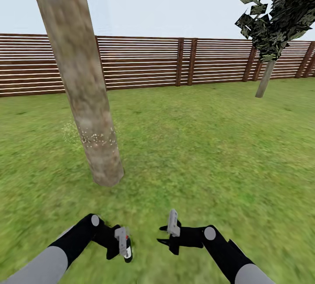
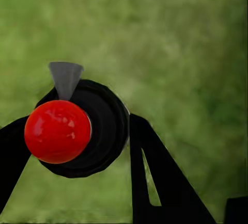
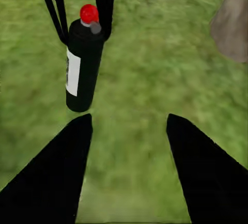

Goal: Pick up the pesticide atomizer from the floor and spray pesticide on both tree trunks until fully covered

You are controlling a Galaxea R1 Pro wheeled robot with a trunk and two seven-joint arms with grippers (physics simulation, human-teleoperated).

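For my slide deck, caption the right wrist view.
Left pincer holds the black atomizer above grass; right pincer open.

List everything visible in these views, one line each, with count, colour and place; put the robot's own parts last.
Near tree trunk: one, mottled grey-tan, left of centre on the lawn, white specks low on its bark.
Far tree: one, dark green crown, thin trunk, right side by the fence.
Fence: one, brown slats, across the back.
Lawn: green grass, the whole ground.
Atomizer: one, black bottle, white label, red cap, held in the left tool.
Left tool: black, shut on the atomizer.
Right tool: black, open, empty.
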